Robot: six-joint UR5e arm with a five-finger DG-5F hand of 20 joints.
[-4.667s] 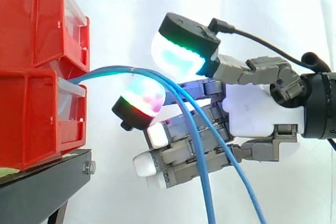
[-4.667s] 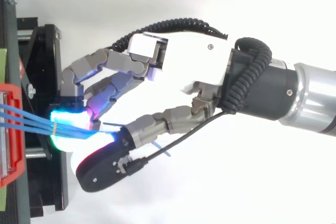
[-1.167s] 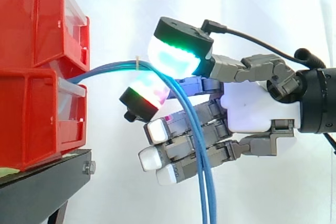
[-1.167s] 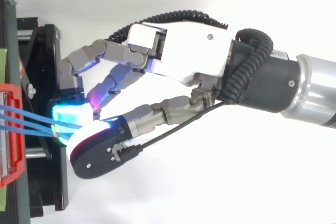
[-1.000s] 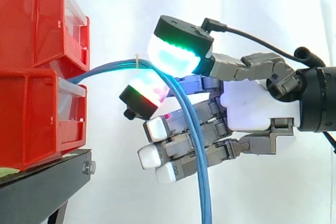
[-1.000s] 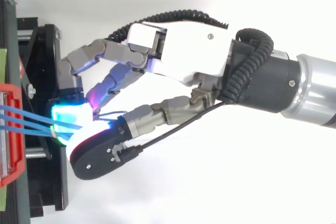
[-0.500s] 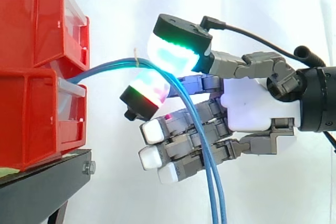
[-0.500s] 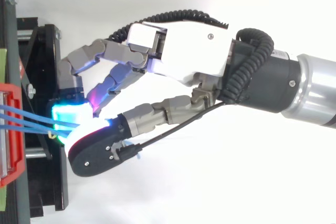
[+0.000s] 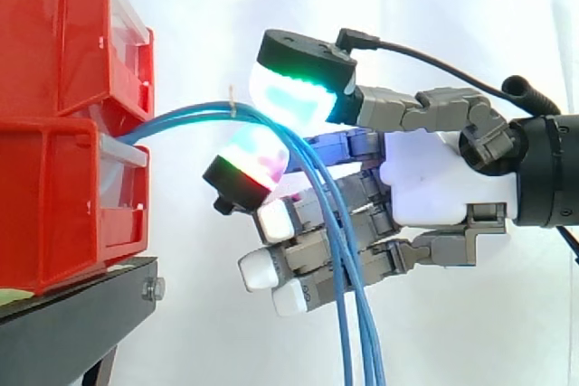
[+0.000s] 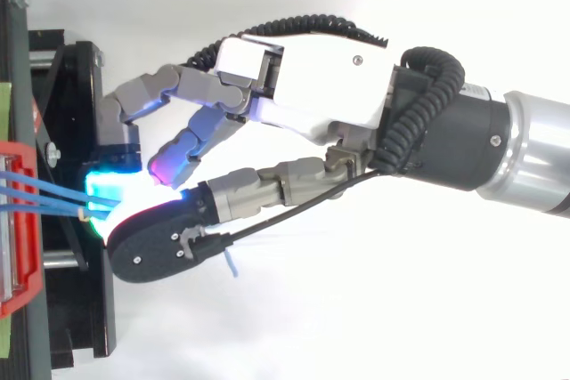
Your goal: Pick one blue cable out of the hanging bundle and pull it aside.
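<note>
Three thin blue cables come out between the red bins, arch to the right through a small tie, then hang down across the hand's lower fingers. The hand reaches in from the right with its fingers curled. Its green-cyan thumb pad sits on top of the arch, and a red-green fingertip sits just under it, so the cables run pinched between the two. From above, the cables converge under the thumb of the hand, which covers the contact.
The red bins rest on a black stand at the left. A white curtain lies behind. There is open room below and to the right of the hanging cables.
The thumb has slid left along the cable arch toward the bins and closed over the fingertip beneath. The hanging strands have swung and spread slightly.
</note>
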